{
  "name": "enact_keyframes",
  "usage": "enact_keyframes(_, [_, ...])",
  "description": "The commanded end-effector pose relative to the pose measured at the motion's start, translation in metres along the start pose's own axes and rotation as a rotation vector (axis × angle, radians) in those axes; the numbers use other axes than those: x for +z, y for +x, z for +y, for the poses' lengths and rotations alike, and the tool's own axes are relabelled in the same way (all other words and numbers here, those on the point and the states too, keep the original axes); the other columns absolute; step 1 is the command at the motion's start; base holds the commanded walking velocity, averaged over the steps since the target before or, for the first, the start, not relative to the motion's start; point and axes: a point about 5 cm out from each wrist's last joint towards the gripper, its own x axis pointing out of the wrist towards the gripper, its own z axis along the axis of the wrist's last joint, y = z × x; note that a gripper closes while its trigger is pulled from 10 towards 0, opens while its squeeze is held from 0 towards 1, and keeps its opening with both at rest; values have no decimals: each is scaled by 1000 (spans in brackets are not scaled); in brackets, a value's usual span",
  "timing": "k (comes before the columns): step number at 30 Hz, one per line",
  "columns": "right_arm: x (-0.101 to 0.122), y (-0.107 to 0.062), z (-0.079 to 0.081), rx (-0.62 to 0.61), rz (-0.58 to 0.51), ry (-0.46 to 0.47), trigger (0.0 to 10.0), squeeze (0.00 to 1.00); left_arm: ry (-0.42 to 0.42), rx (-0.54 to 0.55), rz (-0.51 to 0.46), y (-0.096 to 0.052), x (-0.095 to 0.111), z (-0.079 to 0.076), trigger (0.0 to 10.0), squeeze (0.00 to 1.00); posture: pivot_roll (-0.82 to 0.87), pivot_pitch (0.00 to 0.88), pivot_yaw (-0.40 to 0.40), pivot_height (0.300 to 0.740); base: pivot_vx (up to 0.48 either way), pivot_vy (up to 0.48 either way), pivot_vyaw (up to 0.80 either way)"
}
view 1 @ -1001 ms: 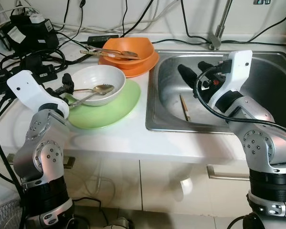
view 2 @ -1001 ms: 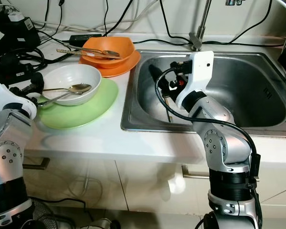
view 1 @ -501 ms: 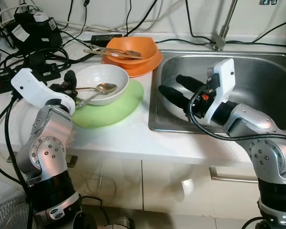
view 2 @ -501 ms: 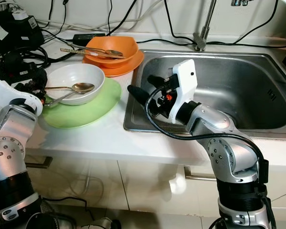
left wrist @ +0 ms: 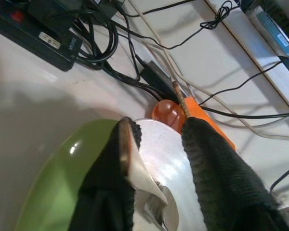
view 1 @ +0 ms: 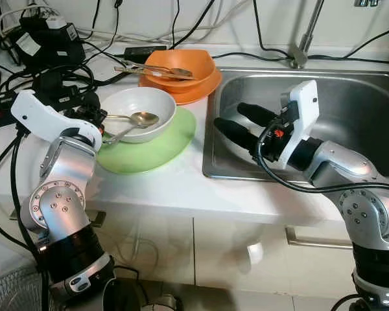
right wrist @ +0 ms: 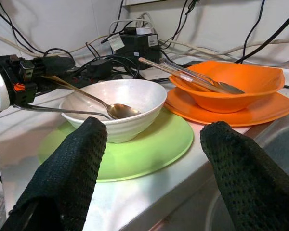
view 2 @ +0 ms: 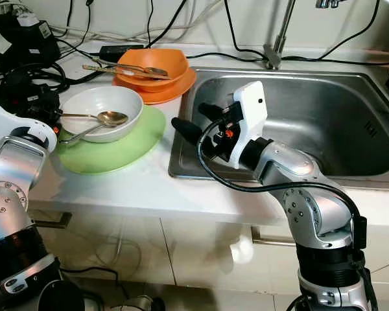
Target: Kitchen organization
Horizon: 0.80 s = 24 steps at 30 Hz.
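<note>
Gripping spoon (view 1: 131, 120), left gripper (view 1: 96, 111) fingers (left wrist: 209, 168)

This is a home kitchen. A stainless steel sink basin (view 1: 369, 116) is sunk into a white countertop (view 1: 175, 184), with the metal stem of a tap (view 1: 305, 39) rising behind it. Used dishes sit beside the sink: a white ceramic bowl (view 1: 139, 107) with a metal spoon and fork on a round pale green plate (view 1: 155, 146), and an orange bowl (view 1: 181, 65) on an orange plate (view 1: 201, 87). White cabinet fronts with a metal drawer handle (view 1: 314, 236) run below. Black cables (view 1: 65, 68) and a power strip (left wrist: 29, 29) crowd the back of the counter.
</note>
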Motion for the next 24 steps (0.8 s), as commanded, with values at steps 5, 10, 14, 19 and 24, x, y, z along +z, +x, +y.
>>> enact_keyframes(5, [-2,3,0,15,12,11,10000,0,-53,-11,-5,-1,4,-4,0,0,126,56,58,740,0,0,0])
enact_keyframes(10, [-2,3,0,10,7,22,10000,0,-123,-97,-10,0,7,-14,0,0,126,59,59,740,0,0,0])
enact_keyframes(14, [-2,3,-1,2,3,33,10000,0,-148,-142,-11,1,9,-19,0,0,124,57,60,740,0,0,0])
enact_keyframes(19, [-5,3,-2,-9,-13,83,10000,0,-163,-186,-31,4,17,-21,0,0,121,45,66,740,0,0,0])
enact_keyframes(24, [-4,4,-3,-16,-39,135,10000,0,-180,-228,-37,6,21,-25,0,0,122,39,67,740,0,0,0])
